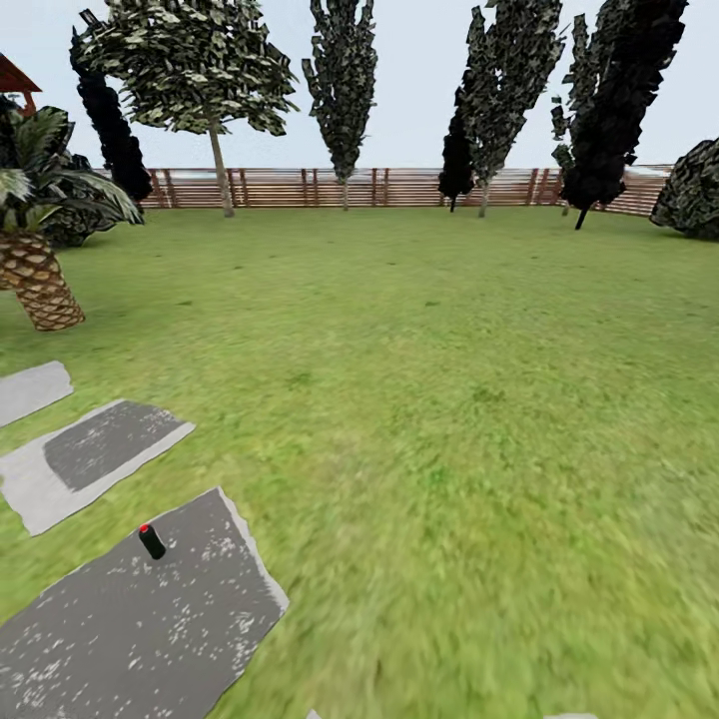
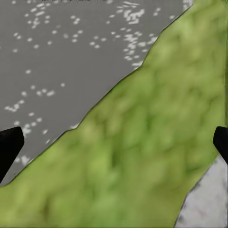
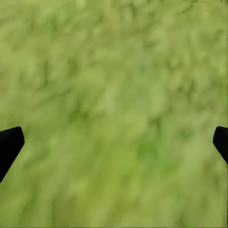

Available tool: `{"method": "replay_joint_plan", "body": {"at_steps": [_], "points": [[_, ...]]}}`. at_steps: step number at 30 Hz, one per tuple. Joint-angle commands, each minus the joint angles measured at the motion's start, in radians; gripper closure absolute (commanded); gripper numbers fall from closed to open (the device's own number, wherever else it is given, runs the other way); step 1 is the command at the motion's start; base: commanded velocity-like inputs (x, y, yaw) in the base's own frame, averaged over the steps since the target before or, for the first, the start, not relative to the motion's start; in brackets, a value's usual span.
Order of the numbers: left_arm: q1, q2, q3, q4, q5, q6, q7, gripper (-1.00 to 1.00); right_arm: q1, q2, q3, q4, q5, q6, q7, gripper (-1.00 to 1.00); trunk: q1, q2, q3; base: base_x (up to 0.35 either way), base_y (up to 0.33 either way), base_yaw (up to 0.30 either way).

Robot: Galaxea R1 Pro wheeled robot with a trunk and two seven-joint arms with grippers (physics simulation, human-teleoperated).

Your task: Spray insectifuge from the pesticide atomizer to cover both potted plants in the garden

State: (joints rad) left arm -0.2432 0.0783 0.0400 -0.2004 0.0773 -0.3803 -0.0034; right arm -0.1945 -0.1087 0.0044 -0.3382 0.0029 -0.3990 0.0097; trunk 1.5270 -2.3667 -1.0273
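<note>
Small dark bottle with a red top [image 1: 152,540] standing on a grey paving slab [image 1: 140,629] near left, big lawn [image 1: 449,399], far wooden fence [image 1: 399,187], left gripper [image 2: 114,142] and right gripper [image 3: 114,142] both wide open, holding nothing.

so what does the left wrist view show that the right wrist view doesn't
Left wrist view: a dark grey speckled paving slab meeting the lawn along a jagged edge, plus the corner of a paler slab. Right wrist view: nothing of its own, just blurred grass. Shared: green lawn below, and two dark fingertips at opposite edges of each picture, so both the left gripper and the right gripper are open and empty.
</note>
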Motion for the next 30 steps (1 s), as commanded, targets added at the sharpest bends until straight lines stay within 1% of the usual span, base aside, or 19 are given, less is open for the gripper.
{"method": "replay_joint_plan", "body": {"at_steps": [1,30], "points": [[-0.001,0.000,0.000,0.001,0.007,-0.003,-0.001,-1.00,0.000,0.000,0.000,0.001,0.000,-0.003,0.001,-1.00,0.000,0.000,-0.001,0.205,-0.263,0.276],[-0.001,0.000,0.000,0.001,0.007,-0.003,-0.001,-1.00,0.000,0.000,0.000,0.001,0.000,-0.003,0.001,-1.00,0.000,0.000,-0.001,0.205,-0.263,0.276]]}}
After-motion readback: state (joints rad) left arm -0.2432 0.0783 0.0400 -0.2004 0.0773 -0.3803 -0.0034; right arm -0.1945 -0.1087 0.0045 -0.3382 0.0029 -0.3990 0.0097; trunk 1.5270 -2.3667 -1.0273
